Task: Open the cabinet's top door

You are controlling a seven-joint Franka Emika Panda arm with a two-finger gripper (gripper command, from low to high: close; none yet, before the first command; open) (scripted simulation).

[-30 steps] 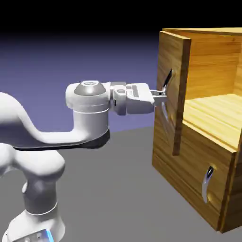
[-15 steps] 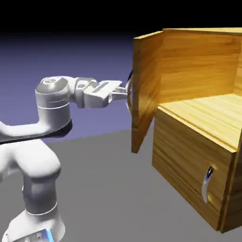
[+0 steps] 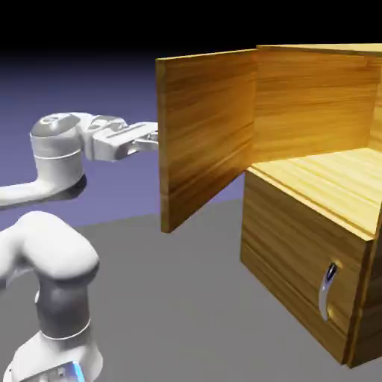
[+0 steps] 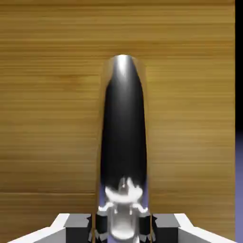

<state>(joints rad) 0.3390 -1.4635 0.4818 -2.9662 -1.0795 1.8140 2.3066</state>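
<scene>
At centre frame of the exterior view, the top door (image 3: 205, 134) stands swung wide from the cabinet (image 3: 313, 224); left of it the hand (image 3: 151, 138) is clenched on the door's handle (image 4: 122, 137), seen large in the hand view

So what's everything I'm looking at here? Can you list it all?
cabinet: one, golden-brown wood, exterior view's right.
top door: one, same wood, swung wide open toward the arm.
top door's handle: one, silver and black, between the fingertips in the hand view.
lower panel: one, wood, closed.
lower handle: one, silver, on the lower panel.
table: one, grey.
arm: one, white, exterior view's left.
gripper: one, shut on the top door's handle.
</scene>
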